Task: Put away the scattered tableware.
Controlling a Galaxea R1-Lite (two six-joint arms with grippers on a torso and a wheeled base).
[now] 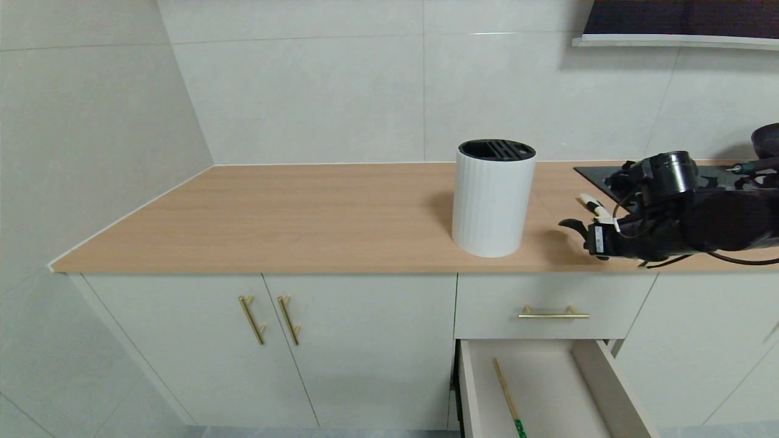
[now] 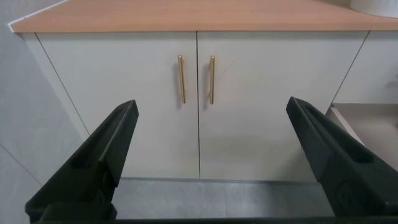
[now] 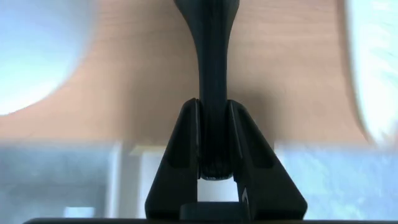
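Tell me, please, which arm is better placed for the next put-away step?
Right. The right gripper is shut on a dark utensil over the counter, beside the white holder and above the open drawer. The left gripper hangs open, low before the cabinet doors.

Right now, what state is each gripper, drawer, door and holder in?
Left gripper: open, holding nothing.
Right gripper: shut on black utensil handle.
Lower drawer: pulled open, chopstick inside.
Upper drawer: shut.
Cabinet doors: shut.
White holder: upright on counter.
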